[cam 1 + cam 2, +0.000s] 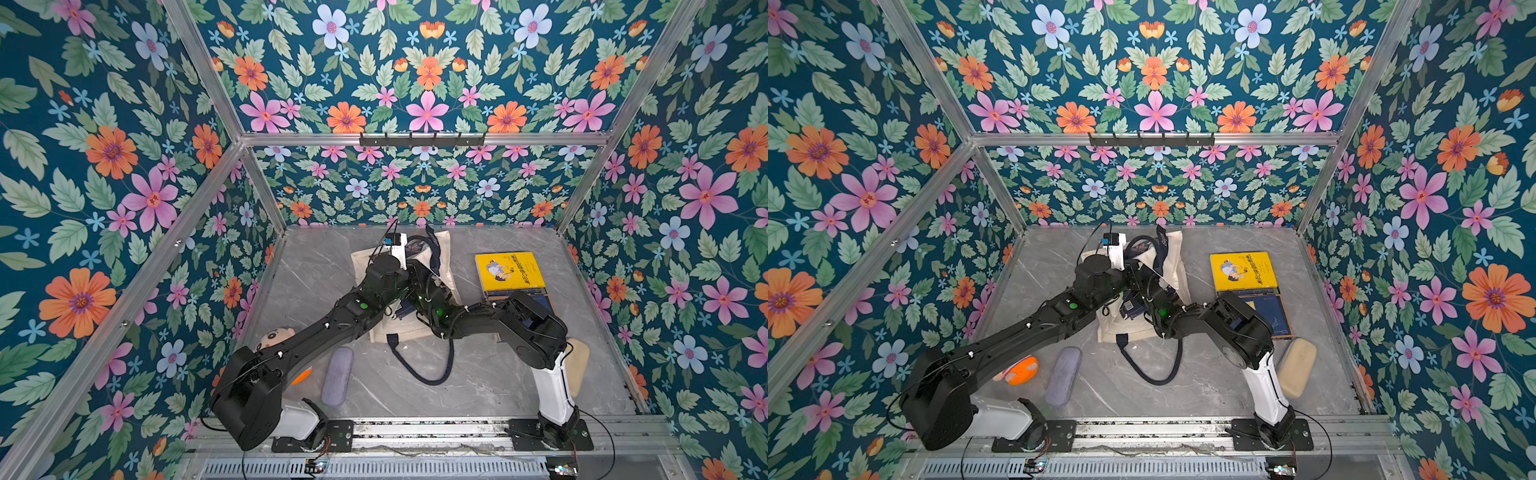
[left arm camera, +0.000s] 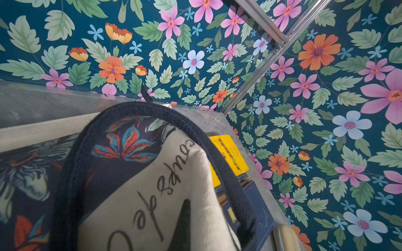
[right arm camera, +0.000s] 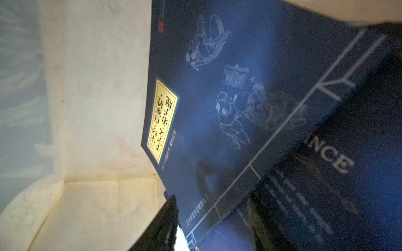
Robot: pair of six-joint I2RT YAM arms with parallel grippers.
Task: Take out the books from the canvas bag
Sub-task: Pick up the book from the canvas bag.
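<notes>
Left gripper (image 1: 411, 253) was pinched tight on the cream canvas bag (image 1: 395, 330), holding its coarse weave and ropy navy handle (image 2: 139, 108) up off the grey marbled table (image 1: 478, 374). Inside the bag, the right gripper (image 3: 215, 217) had its black fingers (image 3: 168, 217) apart, either side of the corner of a glossy navy paperback (image 3: 217, 108); biting or not, couldn't tell. A flat yellow book (image 1: 509, 272) lay out beside the bag.
</notes>
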